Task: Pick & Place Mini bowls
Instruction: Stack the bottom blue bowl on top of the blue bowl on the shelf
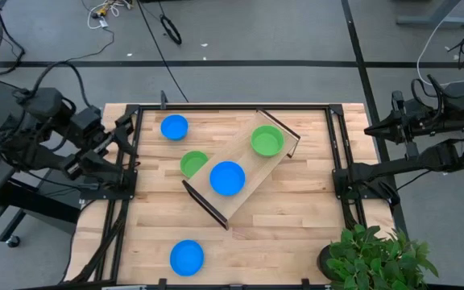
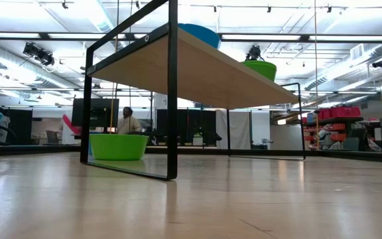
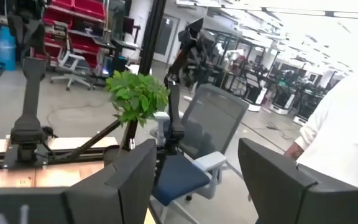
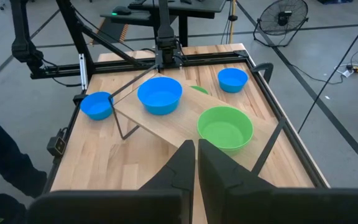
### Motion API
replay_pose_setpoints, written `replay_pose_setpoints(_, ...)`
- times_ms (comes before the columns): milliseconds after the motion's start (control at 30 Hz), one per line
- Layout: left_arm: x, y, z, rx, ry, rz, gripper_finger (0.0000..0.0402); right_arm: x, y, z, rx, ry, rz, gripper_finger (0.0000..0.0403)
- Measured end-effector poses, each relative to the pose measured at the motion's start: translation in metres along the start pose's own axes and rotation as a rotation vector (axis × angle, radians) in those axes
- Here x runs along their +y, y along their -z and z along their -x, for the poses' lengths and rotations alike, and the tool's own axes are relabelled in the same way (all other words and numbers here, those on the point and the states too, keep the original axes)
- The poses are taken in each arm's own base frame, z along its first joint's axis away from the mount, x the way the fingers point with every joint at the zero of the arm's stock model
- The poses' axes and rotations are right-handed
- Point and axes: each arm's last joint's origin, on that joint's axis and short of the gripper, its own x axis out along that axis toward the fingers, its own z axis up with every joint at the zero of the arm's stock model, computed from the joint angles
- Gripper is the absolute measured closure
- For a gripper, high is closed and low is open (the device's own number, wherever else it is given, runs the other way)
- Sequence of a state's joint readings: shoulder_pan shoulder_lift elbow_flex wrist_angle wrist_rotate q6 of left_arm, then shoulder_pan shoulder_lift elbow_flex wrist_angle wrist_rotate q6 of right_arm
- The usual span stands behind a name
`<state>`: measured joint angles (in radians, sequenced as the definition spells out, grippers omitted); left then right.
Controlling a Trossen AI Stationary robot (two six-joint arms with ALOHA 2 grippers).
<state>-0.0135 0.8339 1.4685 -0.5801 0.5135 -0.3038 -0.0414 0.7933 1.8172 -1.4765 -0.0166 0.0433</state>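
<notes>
From above, the wooden tray point(image 1: 244, 173) carries a blue bowl point(image 1: 227, 178) and a green bowl point(image 1: 267, 141); another green one point(image 1: 193, 163) sits beside it at nine o'clock, with blue ones at eleven point(image 1: 174, 126) and seven point(image 1: 187, 257). They look light, stiff and slick, probably best pinched at the rim.

The left wrist view shows the left gripper point(image 3: 197, 180) spread wide, holding nothing.

The right wrist view shows the right gripper point(image 4: 196, 163) closed together, empty.

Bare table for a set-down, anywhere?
Free: wood between the tray and the right arm's base; the strip between the lower blue bowl and the plant. Crowded: the centre, where a green bowl sits partly under the raised tray, with the upper blue bowl just beyond.
</notes>
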Motion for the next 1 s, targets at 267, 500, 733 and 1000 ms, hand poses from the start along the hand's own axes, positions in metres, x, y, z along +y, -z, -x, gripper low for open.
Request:
replay_pose_setpoints(267, 0.003, 0.001, -0.005, 0.015, 0.003, 0.018, 0.0170, 0.000, 0.000, 0.000, 0.000, 0.000, 0.000, 0.0380)
replay_pose_setpoints(500, 0.004, 0.001, -0.009, 0.032, 0.029, 0.094, 0.0170, 0.000, 0.000, 0.000, 0.000, 0.000, 0.000, 0.0380)
replay_pose_setpoints(733, 0.001, 0.006, -0.023, 0.111, 0.129, 0.271, 0.0170, 0.000, 0.000, 0.000, 0.000, 0.000, 0.000, 0.0380)
replay_pose_setpoints(1000, -0.007, 0.014, -0.040, 0.208, 0.230, 0.372, 0.0170, 0.000, 0.000, 0.000, 0.000, 0.000, 0.000, 0.0380)
